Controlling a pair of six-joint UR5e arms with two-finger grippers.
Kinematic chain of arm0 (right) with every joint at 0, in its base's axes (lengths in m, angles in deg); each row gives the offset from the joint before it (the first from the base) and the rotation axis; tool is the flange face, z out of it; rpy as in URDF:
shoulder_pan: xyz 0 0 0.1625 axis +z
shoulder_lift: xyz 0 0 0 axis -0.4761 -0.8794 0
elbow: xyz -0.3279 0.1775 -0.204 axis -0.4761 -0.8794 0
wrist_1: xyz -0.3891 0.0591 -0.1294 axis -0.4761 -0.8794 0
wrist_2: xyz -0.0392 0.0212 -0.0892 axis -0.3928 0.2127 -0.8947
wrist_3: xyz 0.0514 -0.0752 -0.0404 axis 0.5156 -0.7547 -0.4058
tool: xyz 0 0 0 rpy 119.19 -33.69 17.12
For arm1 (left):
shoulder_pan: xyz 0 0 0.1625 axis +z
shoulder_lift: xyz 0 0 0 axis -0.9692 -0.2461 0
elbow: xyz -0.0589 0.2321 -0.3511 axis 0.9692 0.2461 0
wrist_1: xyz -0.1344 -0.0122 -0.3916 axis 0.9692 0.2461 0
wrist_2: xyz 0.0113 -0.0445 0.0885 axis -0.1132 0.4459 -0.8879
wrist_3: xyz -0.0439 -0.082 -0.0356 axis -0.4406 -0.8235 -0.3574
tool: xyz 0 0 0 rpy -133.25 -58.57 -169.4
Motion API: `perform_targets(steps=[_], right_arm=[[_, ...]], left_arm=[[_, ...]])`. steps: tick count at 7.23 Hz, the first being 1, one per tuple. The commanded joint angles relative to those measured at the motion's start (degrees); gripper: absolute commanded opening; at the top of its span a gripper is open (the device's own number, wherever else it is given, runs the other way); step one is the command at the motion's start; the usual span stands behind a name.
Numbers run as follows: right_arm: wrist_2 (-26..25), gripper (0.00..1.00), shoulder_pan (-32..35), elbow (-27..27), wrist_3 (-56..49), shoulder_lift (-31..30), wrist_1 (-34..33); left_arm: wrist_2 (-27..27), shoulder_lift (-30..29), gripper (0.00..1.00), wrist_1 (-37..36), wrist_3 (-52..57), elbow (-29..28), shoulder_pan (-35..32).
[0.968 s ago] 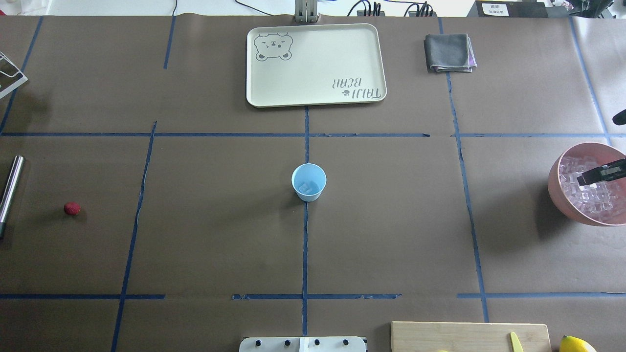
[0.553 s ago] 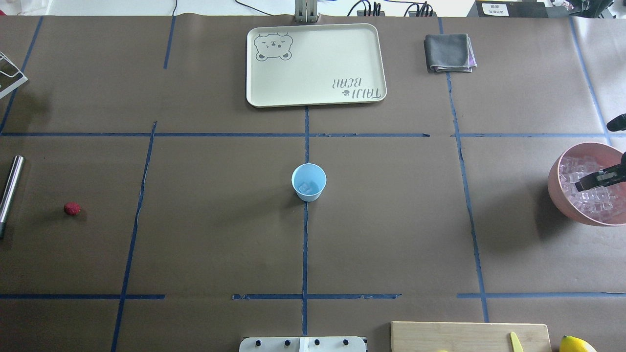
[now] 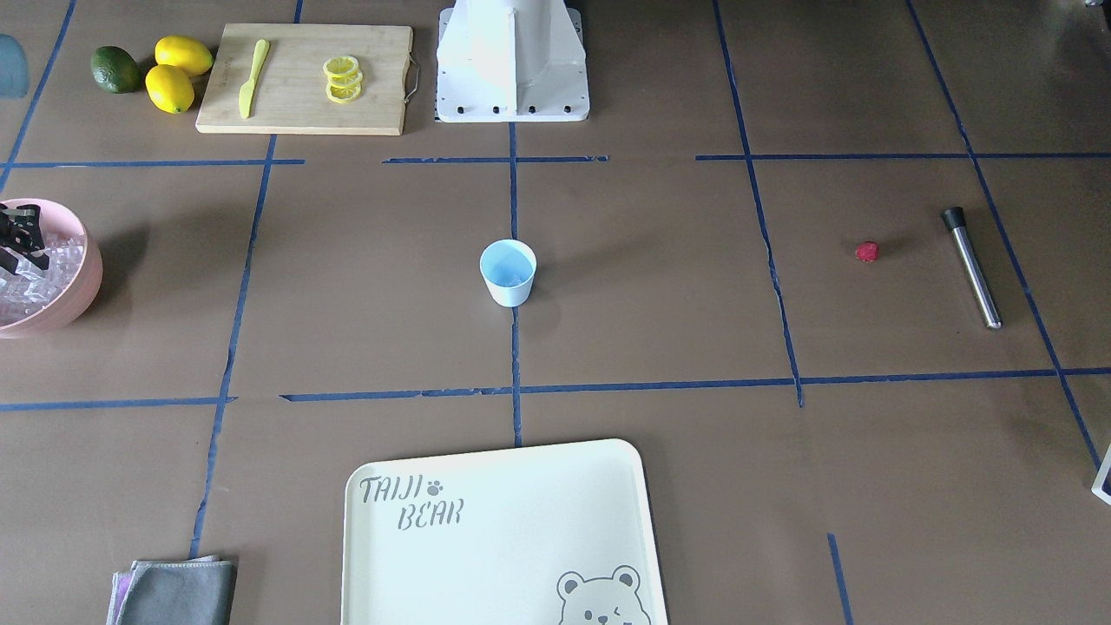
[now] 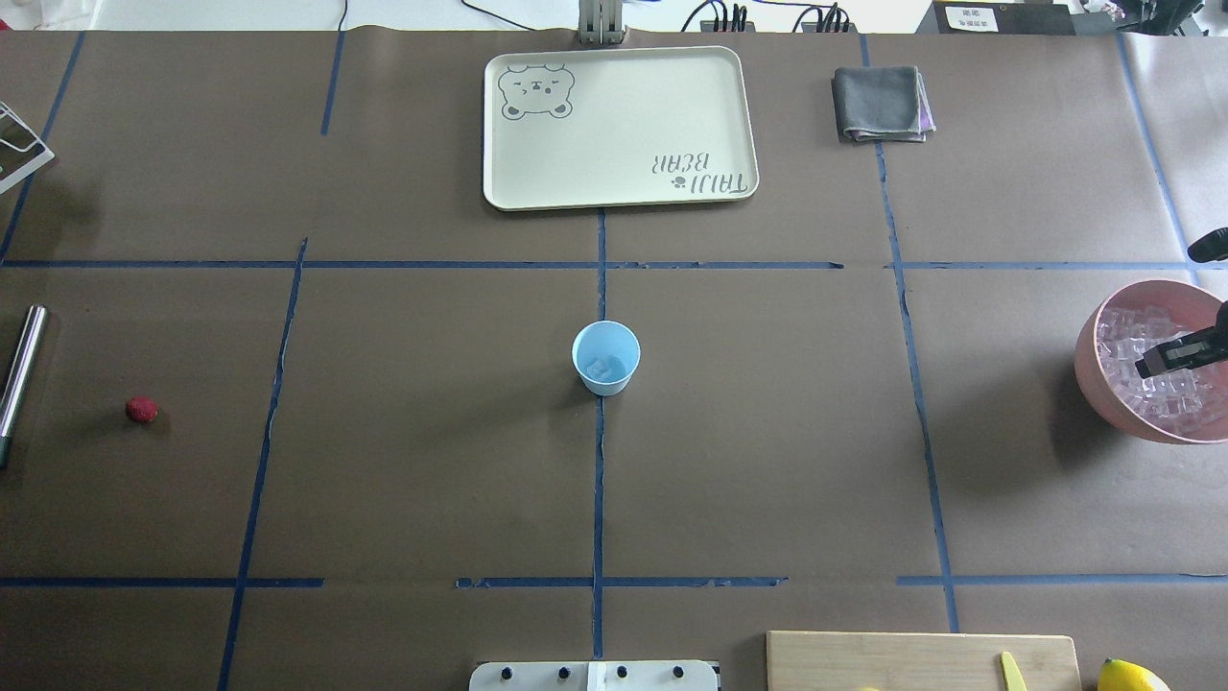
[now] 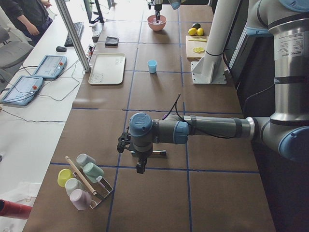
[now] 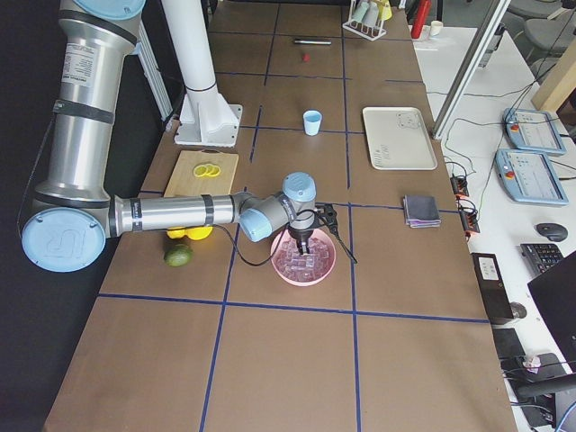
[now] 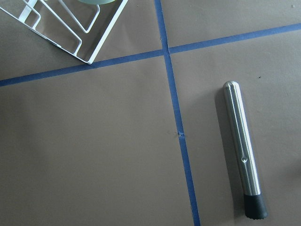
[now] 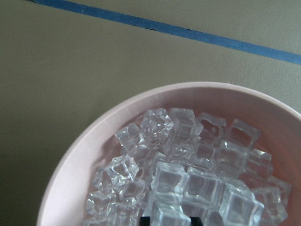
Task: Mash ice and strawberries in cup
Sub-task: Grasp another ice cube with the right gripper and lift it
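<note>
The light-blue cup stands at the table's centre with a clear ice cube inside. The red strawberry lies far left, next to a steel muddler. My right gripper reaches down into the pink bowl of ice. In the right wrist view its black fingertips are closing among the ice cubes. My left gripper hangs low over the table's left end, above the muddler; I cannot tell whether it is open or shut.
A cream bear tray and a folded grey cloth lie at the far side. A cutting board with lemon slices and a knife, lemons and a lime sit by the robot base. A wire rack with cups stands at the left end.
My right gripper has dropped lower into the ice bowl and drawn slightly toward the right edge. The cup, the strawberry and the muddler have not moved.
</note>
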Motion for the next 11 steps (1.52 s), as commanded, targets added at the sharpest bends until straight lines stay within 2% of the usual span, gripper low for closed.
perform_targets(steps=[1, 2, 3, 4, 5, 6, 7, 9, 10, 11], right_arm=[[-0.05, 0.1, 0.08, 0.22, -0.18, 0.22, -0.02], [0.21, 0.02, 0.16, 0.92, -0.36, 0.31, -0.02], [0.73, 0.01, 0.6, 3.1, -0.1, 0.66, -0.97], [0.83, 0.01, 0.6, 7.12, 0.25, 3.19, -6.73], [0.57, 0.01, 0.69, 10.56, 0.51, 9.91, -17.92], [0.39, 0.0, -0.61, 11.29, 4.17, 17.29, -23.86], [-0.48, 0.0, -5.93, 11.21, 13.17, 22.76, -24.27], [-11.24, 0.0, -19.19, 9.46, 31.45, 34.96, -27.06], [-15.13, 0.0, -22.83, 5.8, 37.2, 43.9, -32.31], [-18.04, 0.0, -26.26, 2.37, 41.87, 49.74, -34.19]], left_arm=[[0.0, 0.6, 1.0, -0.09, -0.04, 1.49, -0.09], [0.0, 0.86, 1.0, -0.09, -0.04, 1.93, -0.09], [0.0, 1.04, 1.0, -0.17, -0.04, 2.46, -0.09], [0.0, 1.04, 1.0, -0.26, -0.04, 2.55, -0.09], [0.0, 1.04, 1.0, -0.35, -0.04, 2.46, -0.09], [0.0, 1.3, 1.0, -0.35, -0.04, 2.55, -0.09], [0.0, 1.65, 1.0, -0.18, -0.04, 2.55, -0.09], [0.0, 1.57, 1.0, -0.09, -0.04, 2.55, 0.0], [0.0, 1.57, 1.0, -0.09, -0.04, 2.55, 0.0], [0.0, 1.57, 1.0, -0.09, -0.04, 2.55, 0.0]])
